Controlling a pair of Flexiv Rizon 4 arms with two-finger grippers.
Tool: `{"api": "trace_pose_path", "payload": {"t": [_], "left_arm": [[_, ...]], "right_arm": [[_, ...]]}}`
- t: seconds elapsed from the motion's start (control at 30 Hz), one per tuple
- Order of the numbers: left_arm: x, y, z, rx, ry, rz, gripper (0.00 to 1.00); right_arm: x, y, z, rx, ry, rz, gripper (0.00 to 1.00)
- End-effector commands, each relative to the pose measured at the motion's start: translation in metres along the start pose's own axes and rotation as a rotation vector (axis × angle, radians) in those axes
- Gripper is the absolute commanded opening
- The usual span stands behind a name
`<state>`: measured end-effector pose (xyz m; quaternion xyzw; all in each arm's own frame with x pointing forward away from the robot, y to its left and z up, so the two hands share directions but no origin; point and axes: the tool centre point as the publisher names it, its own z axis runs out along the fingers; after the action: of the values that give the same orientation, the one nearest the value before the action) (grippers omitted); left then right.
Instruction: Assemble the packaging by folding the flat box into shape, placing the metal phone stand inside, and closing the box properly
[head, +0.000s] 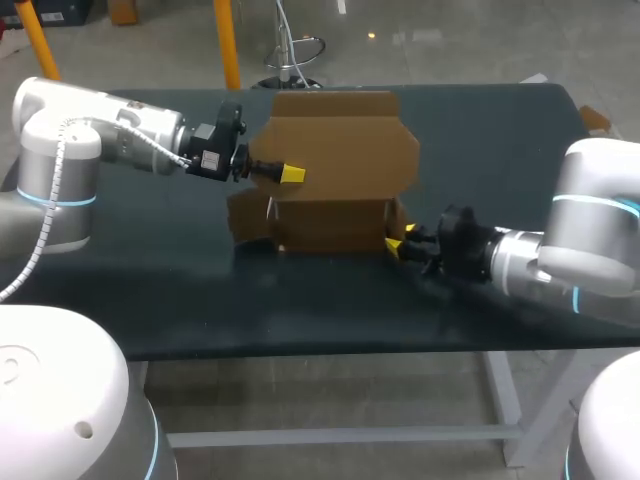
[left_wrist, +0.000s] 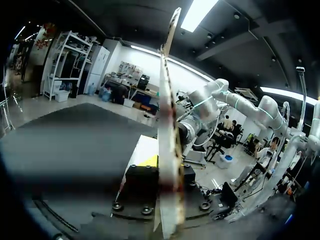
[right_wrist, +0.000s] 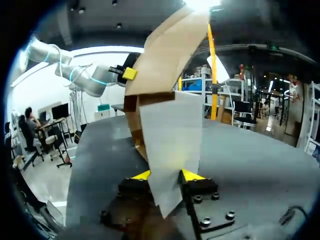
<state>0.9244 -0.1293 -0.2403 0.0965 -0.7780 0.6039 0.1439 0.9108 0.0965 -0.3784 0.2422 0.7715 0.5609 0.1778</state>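
l jaws pinch box (head: 345, 150)

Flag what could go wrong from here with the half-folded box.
The left gripper pinches only the edge of the raised panel of the cardboard box, so the panel could buckle or slip free. The right gripper is part open around a thin side flap at the near corner; a hard pull might crease or tear it.

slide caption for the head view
Left gripper holds a half-folded brown cardboard box, right gripper part open around a side flap, on the dark table.
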Motion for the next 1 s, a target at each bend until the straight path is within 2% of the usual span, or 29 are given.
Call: {"api": "trace_pose_path", "payload": {"t": [0.03,0.33,0.6,0.9,0.97,1.0], "left_arm": [[-0.002,0.002,0.003,-0.003,0.005,-0.001,0.0],[-0.002,0.002,0.003,-0.003,0.005,-0.001,0.0],[-0.002,0.002,0.003,-0.003,0.005,-0.001,0.0],[-0.002,0.002,0.003,-0.003,0.005,-0.001,0.0],[-0.002,0.002,0.003,-0.003,0.005,-0.001,0.0],[-0.002,0.002,0.003,-0.003,0.005,-0.001,0.0]], "right_arm": [[0.006,0.003,0.008,-0.005,-0.003,-0.002,0.35],[0.015,0.008,0.015,-0.014,0.011,-0.004,0.4],[0.022,0.008,0.014,-0.015,-0.001,0.001,0.49],[0.025,0.001,-0.002,-0.002,-0.035,0.019,0.65],[0.026,-0.001,-0.007,0.0,-0.04,0.022,0.75],[0.027,-0.002,-0.009,0.001,-0.041,0.023,0.76]]}}
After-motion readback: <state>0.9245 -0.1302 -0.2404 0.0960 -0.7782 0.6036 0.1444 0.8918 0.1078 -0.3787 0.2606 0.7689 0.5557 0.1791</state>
